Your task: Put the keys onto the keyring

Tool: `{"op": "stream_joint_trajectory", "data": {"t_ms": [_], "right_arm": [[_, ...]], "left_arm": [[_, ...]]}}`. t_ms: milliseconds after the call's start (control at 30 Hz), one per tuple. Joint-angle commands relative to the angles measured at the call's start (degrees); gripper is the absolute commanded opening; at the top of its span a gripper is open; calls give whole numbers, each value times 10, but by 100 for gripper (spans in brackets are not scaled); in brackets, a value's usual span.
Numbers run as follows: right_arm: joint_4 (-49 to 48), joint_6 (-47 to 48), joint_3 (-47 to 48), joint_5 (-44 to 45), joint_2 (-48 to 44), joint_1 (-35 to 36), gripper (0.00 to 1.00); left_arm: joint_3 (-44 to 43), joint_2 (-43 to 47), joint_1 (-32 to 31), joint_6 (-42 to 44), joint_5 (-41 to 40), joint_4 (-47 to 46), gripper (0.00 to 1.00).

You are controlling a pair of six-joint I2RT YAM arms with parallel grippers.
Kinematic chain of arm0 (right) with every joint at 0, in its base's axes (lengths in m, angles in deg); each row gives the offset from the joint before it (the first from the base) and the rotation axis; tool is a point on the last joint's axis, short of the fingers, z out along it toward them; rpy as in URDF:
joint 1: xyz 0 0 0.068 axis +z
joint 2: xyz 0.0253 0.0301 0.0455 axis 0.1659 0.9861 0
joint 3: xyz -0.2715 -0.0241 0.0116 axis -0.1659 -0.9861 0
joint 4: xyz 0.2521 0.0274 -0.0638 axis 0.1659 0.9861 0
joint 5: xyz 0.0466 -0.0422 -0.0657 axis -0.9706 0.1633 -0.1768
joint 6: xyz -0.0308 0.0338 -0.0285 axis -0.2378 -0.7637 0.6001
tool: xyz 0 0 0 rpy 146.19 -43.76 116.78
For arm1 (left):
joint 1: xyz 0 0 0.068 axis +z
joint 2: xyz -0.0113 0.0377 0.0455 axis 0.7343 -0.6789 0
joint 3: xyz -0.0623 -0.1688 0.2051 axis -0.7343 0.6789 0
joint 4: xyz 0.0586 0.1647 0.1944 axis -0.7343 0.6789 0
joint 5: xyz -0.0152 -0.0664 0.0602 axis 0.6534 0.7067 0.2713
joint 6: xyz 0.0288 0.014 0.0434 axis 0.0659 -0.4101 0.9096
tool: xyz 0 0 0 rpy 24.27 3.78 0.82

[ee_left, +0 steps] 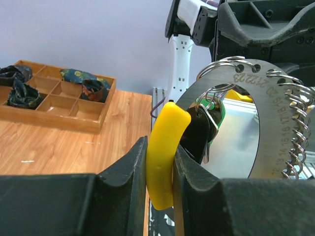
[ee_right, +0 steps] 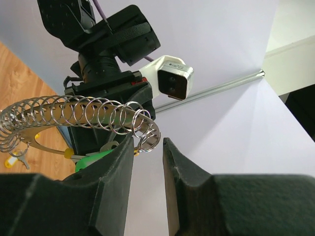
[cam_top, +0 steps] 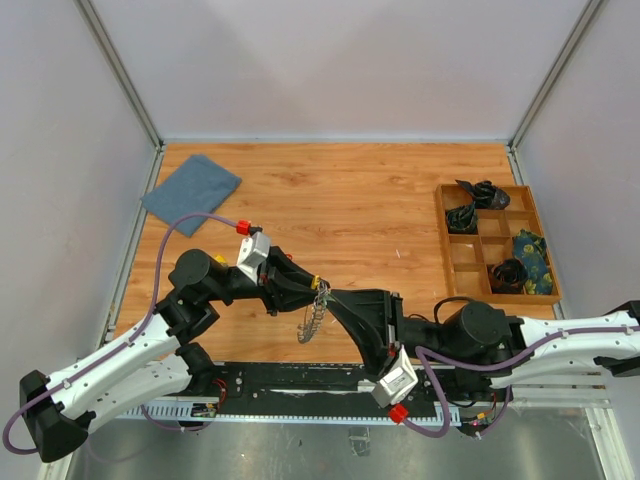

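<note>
Held in the air between the two arms, the keyring [cam_top: 316, 310] is a flat metal band [ee_left: 268, 98] strung with several small split rings [ee_right: 74, 115]. My left gripper [ee_left: 161, 146] is shut on the yellow tag [ee_left: 167, 128] of the keyring. Beside that tag hang a black-headed key [ee_left: 197, 135] and a green tag [ee_left: 220, 110]. My right gripper [ee_right: 147, 143] is at the ring's end, jaws slightly apart with nothing clamped. One split ring [ee_right: 147, 137] sits at the tip of its left finger. A small yellow-headed key [ee_right: 12, 160] lies on the table, lower left.
A wooden compartment tray [cam_top: 441, 240] with dark bundles stands at the right of the table, also in the left wrist view as the tray [ee_left: 59, 123]. A blue cloth [cam_top: 190, 192] lies at the back left. Grey walls enclose the table.
</note>
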Motion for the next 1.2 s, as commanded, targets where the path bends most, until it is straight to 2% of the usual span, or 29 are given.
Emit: {"op": "stream_joint_trajectory", "data": {"t_ms": [0,667,1167], "right_arm": [[-51,34,-2,24,7,13,31],[-46,17,3,7,16,13,32],[-66,11,3,1,6,16,29]], "left_arm": [[2,11,1,-5,-3,-24,1],[2,13,1,-1,-5,-20,1],[2,10,1,0,-6,-20,1]]}}
